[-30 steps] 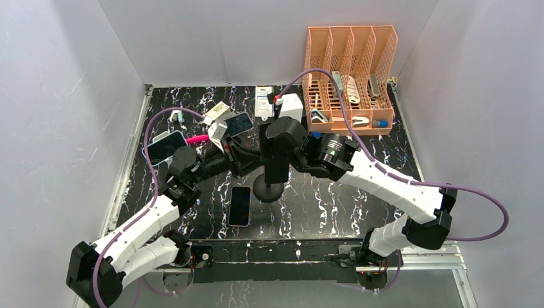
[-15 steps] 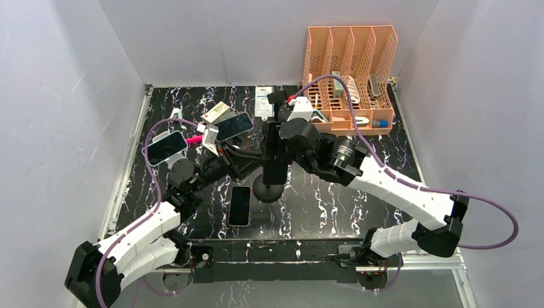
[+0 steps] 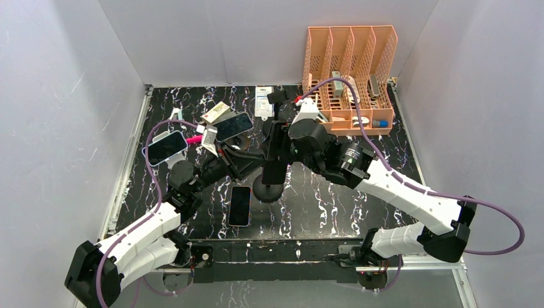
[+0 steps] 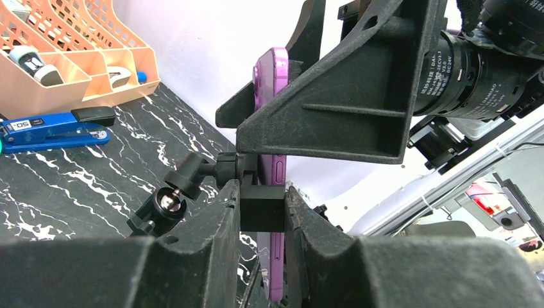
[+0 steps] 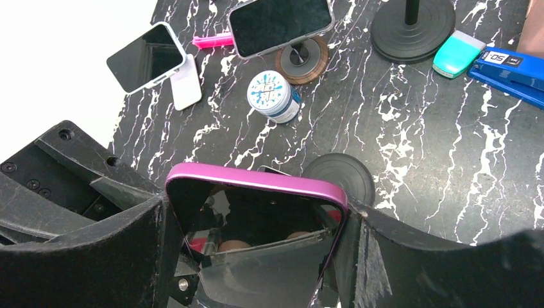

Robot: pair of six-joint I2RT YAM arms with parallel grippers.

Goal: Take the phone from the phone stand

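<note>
Currently the purple phone (image 4: 268, 80) sits upright in the phone stand (image 3: 268, 190) mid-table, the right gripper (image 5: 256, 221) pinching its side edges and the left gripper (image 4: 262, 212) clamped on the stand's neck. If the stand grips tightly, the phone could slip or the stand tip.

The phone stand (image 3: 269, 187) is set at the middle of the table (image 3: 333, 199), and the phone (image 5: 256, 218) is carried above its base. A second phone (image 3: 240, 205) is laid flat just left of that base. A third phone (image 3: 235, 125) and a fourth phone (image 3: 165, 146) are propped behind, to the left. The rack (image 3: 349, 64) is placed at the far right.
</note>
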